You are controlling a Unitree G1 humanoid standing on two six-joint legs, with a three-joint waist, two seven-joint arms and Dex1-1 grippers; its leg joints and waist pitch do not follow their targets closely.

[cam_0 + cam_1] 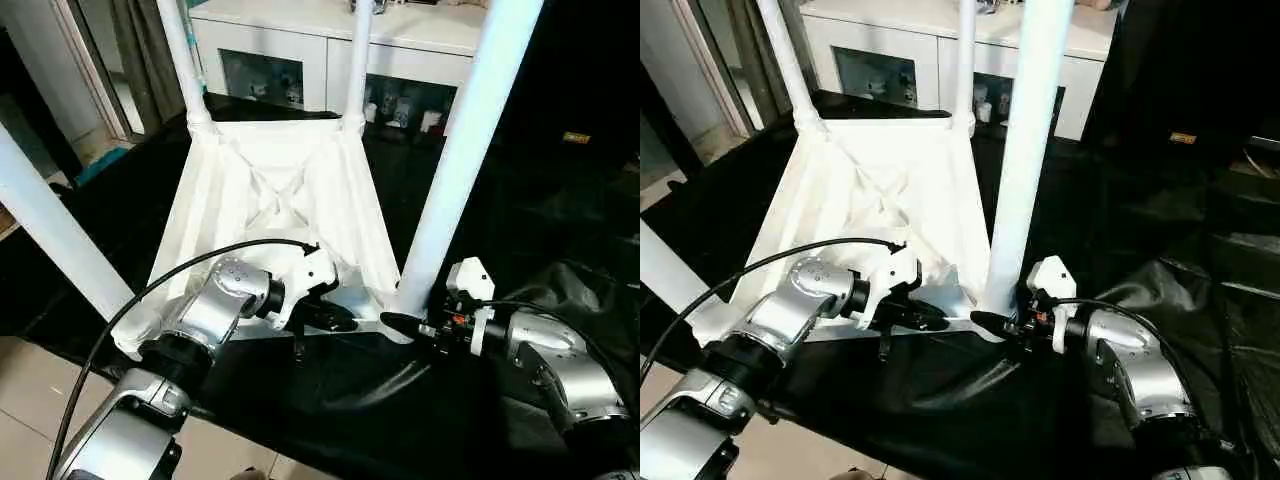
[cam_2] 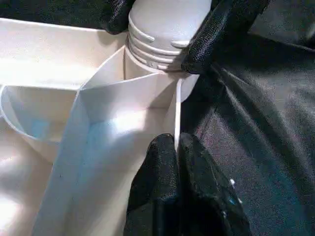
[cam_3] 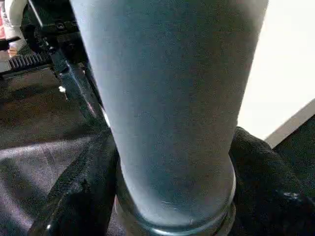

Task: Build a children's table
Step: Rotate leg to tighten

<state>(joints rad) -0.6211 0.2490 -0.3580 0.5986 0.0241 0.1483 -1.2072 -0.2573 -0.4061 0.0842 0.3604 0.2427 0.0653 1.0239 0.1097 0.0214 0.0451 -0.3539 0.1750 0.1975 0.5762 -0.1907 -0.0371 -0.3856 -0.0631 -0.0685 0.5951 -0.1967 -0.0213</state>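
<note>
White table (image 1: 280, 200) lies upside down, four legs upright.

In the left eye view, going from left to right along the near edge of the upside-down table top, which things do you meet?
Near-left leg → left gripper pinching the table top's rim → near-right leg → right gripper around that leg's base.

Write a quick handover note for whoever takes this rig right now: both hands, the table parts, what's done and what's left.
Left hand: shut on the near edge of the upturned top, pinning it.
Right hand: fingers around the base of the near right leg at its corner socket.
All four legs stand in the corners: near left, far left, far right, near right.
Left: can't tell whether the near right leg is fully home; then turn the table upright.
</note>
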